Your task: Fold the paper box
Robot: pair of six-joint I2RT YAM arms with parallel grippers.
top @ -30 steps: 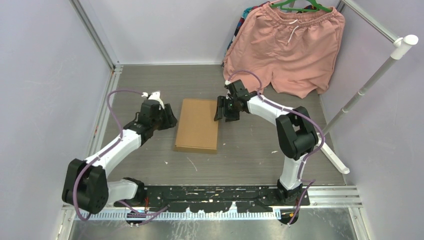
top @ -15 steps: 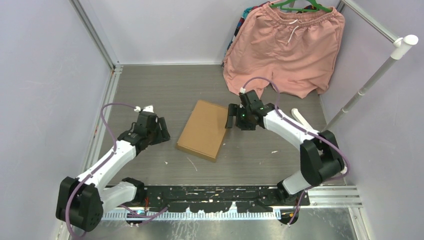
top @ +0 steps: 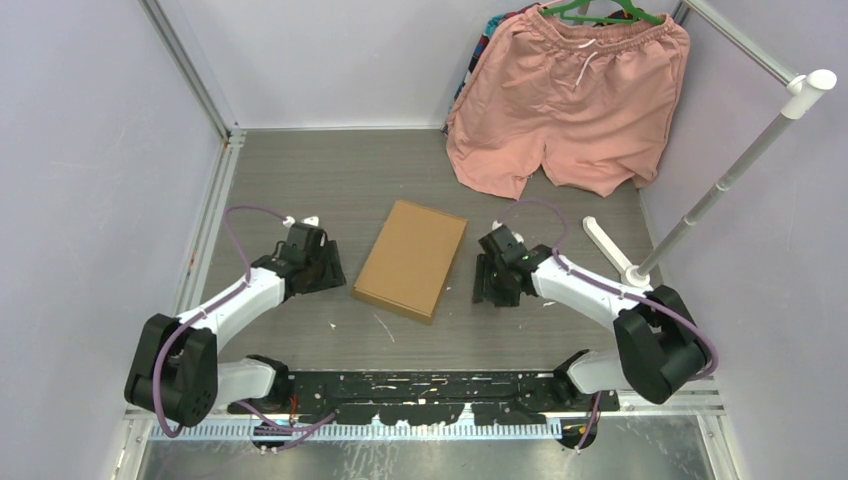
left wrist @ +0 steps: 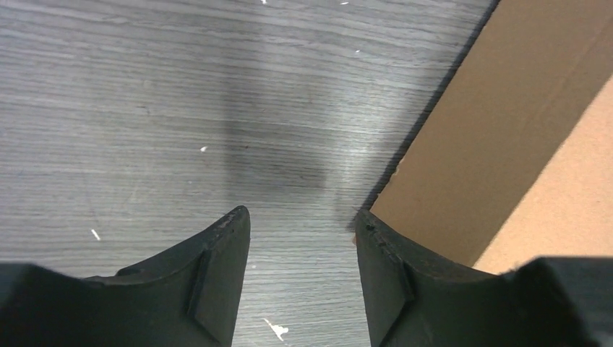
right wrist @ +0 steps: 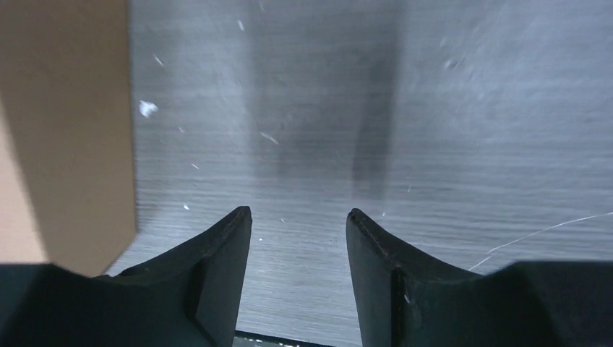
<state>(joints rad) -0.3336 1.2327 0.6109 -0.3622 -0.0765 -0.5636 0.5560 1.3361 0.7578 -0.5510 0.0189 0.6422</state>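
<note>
The paper box is a closed, flat brown cardboard box lying on the grey table, turned a little clockwise. My left gripper is open and empty just left of the box's near-left corner; in the left wrist view the box sits at the right, next to my gripper. My right gripper is open and empty to the right of the box's near-right side, apart from it; in the right wrist view the box fills the left edge, away from my gripper.
Pink shorts hang on a hanger at the back right. A white rack stand leans at the right, its foot on the table behind my right arm. Walls close the left, back and right sides.
The box was turned clockwise and has stayed put since. My right gripper has drawn back toward the near right, off the box. My left gripper shifted slightly nearer the box corner.
</note>
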